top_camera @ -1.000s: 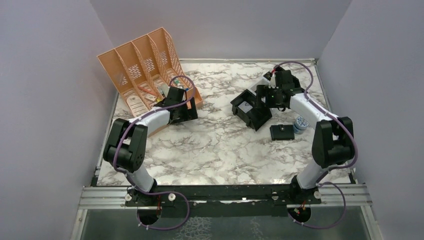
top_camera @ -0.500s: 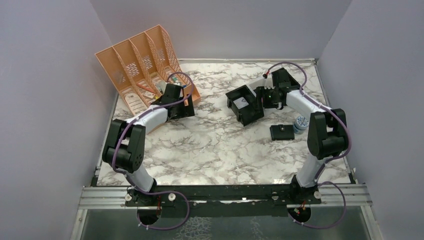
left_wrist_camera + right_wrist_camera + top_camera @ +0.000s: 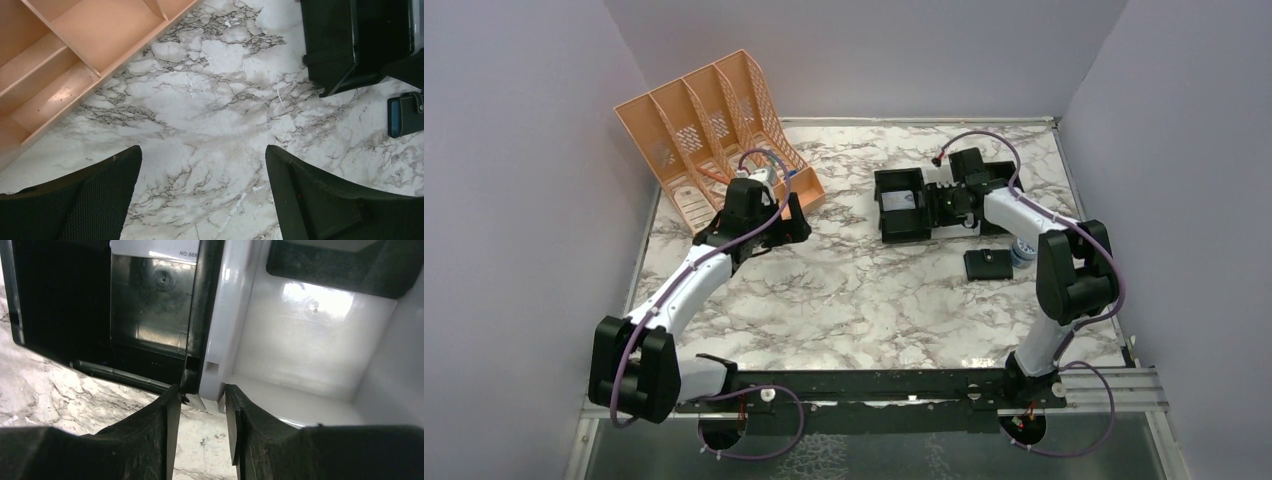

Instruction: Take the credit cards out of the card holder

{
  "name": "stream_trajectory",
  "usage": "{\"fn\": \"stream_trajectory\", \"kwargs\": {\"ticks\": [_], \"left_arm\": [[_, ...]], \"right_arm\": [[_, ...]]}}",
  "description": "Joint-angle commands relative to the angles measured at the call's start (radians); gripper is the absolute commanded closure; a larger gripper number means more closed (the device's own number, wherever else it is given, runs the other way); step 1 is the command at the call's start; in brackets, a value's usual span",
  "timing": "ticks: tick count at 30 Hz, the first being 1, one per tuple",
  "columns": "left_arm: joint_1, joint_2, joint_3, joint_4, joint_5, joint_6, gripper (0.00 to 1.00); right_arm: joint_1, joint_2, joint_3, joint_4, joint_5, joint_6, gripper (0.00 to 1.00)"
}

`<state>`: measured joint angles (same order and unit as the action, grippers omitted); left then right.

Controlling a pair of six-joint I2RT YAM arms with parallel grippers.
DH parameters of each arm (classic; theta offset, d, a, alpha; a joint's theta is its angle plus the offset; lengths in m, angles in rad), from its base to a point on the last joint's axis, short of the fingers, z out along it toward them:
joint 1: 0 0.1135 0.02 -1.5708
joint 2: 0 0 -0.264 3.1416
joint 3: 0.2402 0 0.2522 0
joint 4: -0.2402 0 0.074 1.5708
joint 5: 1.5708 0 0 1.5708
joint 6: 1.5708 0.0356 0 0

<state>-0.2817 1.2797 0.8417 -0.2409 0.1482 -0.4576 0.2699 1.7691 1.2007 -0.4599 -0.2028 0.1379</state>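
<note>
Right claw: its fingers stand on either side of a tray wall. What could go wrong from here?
1. The right claw is at the divider of the black-and-white tray, not at the card holder; a pull may sweep the tray into the card holder lying shut nearby.
2. The left claw hangs open near the orange rack; a swing might knock it.

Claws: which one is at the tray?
The right claw, astride the wall between the tray's black and white compartments; the left claw hangs open over bare table.

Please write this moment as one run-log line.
left fingers open over table | right fingers astride tray wall | card holder closed, untouched
</note>
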Motion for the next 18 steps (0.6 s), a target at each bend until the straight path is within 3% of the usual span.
{"fn": "stream_trajectory", "kwargs": {"ticks": [1, 18], "left_arm": [[0.004, -0.08, -0.037, -0.055, 0.042, -0.017, 0.03], [0.004, -0.21, -0.094, -0.112, 0.051, -0.068, 0.03]], "right_arm": [[0.042, -0.048, -0.019, 0.016, 0.043, 0.023, 0.62], [0.263, -0.084, -0.072, 0.005, 0.092, 0.129, 0.68]]}}
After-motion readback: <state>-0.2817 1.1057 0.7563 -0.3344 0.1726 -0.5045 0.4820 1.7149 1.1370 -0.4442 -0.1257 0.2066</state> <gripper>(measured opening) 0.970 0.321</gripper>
